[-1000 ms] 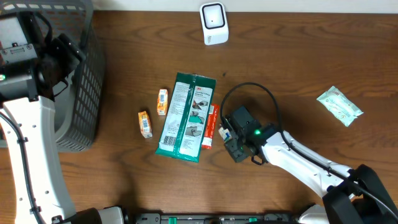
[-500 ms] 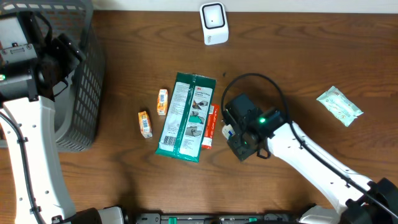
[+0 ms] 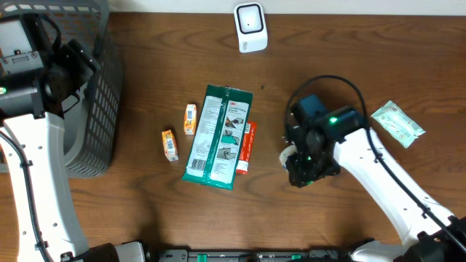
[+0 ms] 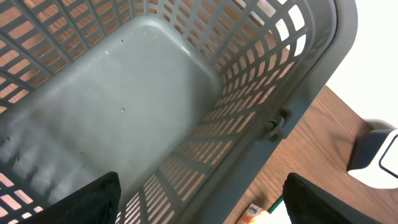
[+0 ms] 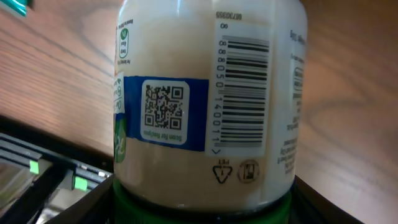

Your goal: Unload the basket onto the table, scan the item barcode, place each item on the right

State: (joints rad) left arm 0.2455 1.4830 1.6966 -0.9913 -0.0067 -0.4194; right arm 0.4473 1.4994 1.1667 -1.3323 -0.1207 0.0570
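Left gripper (image 4: 211, 200), jaws apart, hung over the grey mesh basket (image 4: 155, 93) at the tabletop's (image 3: 145, 211) 10 o'clock. Right gripper (image 3: 297, 164) clamped a white, green-capped bottle (image 5: 199, 99) at 4 o'clock. Its label showed a barcode (image 5: 244, 93) numbered 8 888050 140011 beside a QR code (image 5: 165, 106) on blue.

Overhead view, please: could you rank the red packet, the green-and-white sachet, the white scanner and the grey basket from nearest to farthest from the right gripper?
Measured from the right gripper:
1. red packet, mid-table.
2. green-and-white sachet, toward the picture's right edge.
3. white scanner, at the table's far edge.
4. grey basket, at the picture's left edge.
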